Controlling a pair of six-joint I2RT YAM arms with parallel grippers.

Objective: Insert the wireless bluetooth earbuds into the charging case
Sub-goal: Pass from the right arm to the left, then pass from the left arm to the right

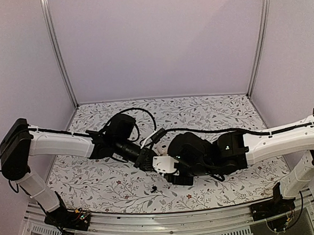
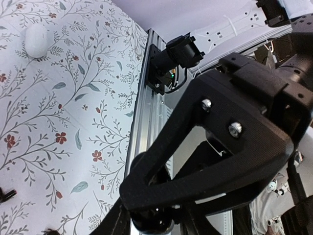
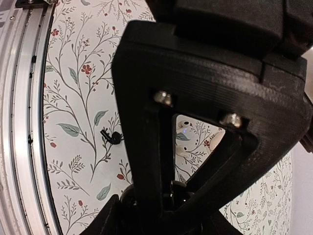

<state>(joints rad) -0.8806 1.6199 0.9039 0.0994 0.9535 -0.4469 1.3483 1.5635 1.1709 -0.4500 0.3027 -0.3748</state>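
My two grippers meet over the middle of the table. The left gripper (image 1: 148,159) and the right gripper (image 1: 173,172) both close on a round black charging case, which shows low in the left wrist view (image 2: 148,222) and the right wrist view (image 3: 126,196). One black earbud (image 1: 154,190) lies loose on the cloth in front of them, and it shows in the right wrist view (image 3: 111,137). Two white earbuds (image 3: 184,125) lie on the cloth behind the right fingers. A closed white case (image 2: 36,40) lies apart, at the upper left of the left wrist view.
The floral tablecloth (image 1: 215,114) covers the table, with an aluminium rail (image 1: 169,223) along the near edge. A small black piece (image 2: 6,195) lies at the left edge of the left wrist view. A white rounded shape (image 3: 215,141) sits beside the white earbuds.
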